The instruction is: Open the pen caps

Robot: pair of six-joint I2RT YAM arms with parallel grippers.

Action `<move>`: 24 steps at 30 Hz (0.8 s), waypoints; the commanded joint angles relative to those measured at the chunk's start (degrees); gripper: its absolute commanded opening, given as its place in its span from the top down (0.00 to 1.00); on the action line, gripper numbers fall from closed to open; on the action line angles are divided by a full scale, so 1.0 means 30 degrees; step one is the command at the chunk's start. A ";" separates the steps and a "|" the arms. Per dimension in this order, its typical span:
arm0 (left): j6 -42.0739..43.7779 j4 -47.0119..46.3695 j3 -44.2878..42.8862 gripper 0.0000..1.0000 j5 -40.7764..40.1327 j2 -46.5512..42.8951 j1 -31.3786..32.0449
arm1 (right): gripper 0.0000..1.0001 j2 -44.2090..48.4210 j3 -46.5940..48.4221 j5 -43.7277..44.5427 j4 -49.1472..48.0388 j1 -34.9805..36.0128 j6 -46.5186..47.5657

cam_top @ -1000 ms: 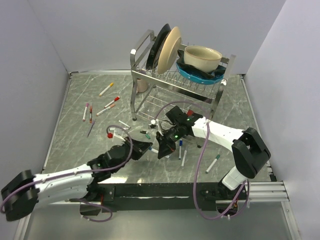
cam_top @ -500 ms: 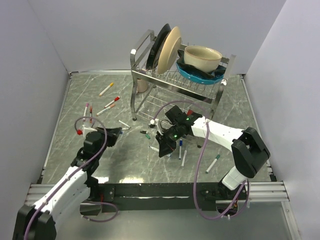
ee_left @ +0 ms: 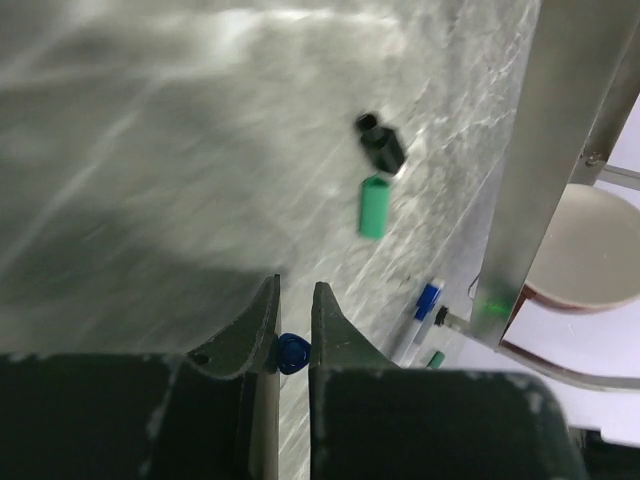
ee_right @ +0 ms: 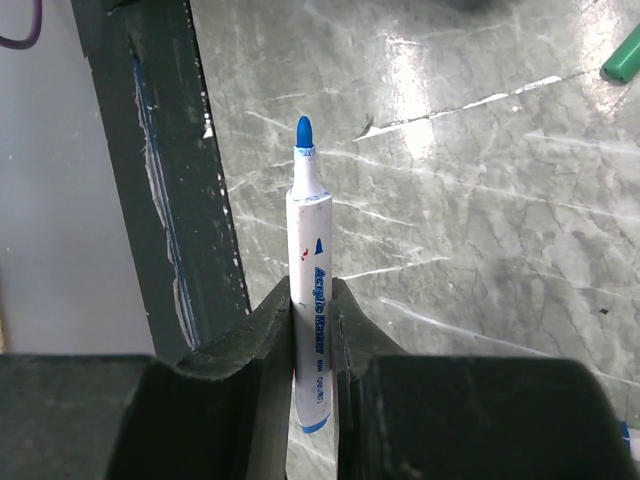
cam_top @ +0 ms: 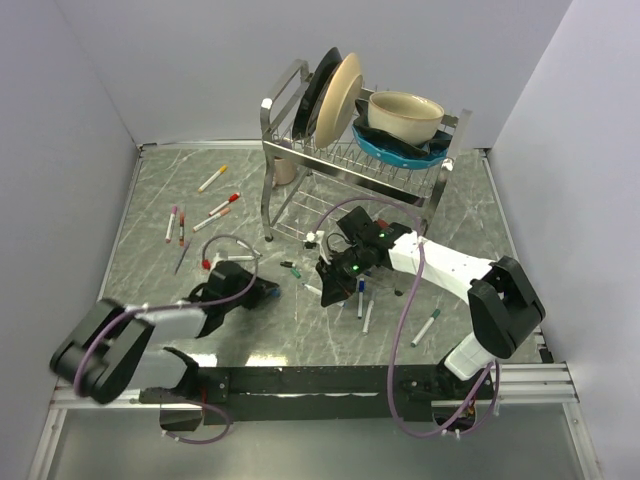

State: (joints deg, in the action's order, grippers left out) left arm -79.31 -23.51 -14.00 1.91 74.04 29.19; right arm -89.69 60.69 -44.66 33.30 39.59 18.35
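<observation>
Left arm [cam_top: 175, 322]: folded low, forearm running rightward from its base.
Left gripper [ee_left: 294, 315]: held low, jaws almost together, pinching a blue cap [ee_left: 292, 352].
Right arm [cam_top: 440, 262]: stretched leftward from its base, wrist angled down.
Right gripper [ee_right: 312, 300]: jaws clamped on a pen [ee_right: 308, 230], its tip projecting forward.

The top view looks down from above the near edge over the whole table [cam_top: 140, 230], rack [cam_top: 340, 152] at 12 o'clock. Both wrist views sit low and close, sighting along their fingers [ee_left: 250, 335] — the left's shares the rack leg [ee_left: 545, 150], at 2 o'clock, with the top.
</observation>
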 commanded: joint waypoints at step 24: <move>0.7150 0.8323 -0.4880 0.01 -0.3560 -0.8937 -0.0675 | 1.00 0.0776 -0.0220 0.1702 -0.0844 -0.0133 0.0183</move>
State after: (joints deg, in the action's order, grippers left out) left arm -70.65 -12.69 -23.40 -1.65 58.37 29.34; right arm -89.56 60.07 -42.54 33.04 38.59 18.55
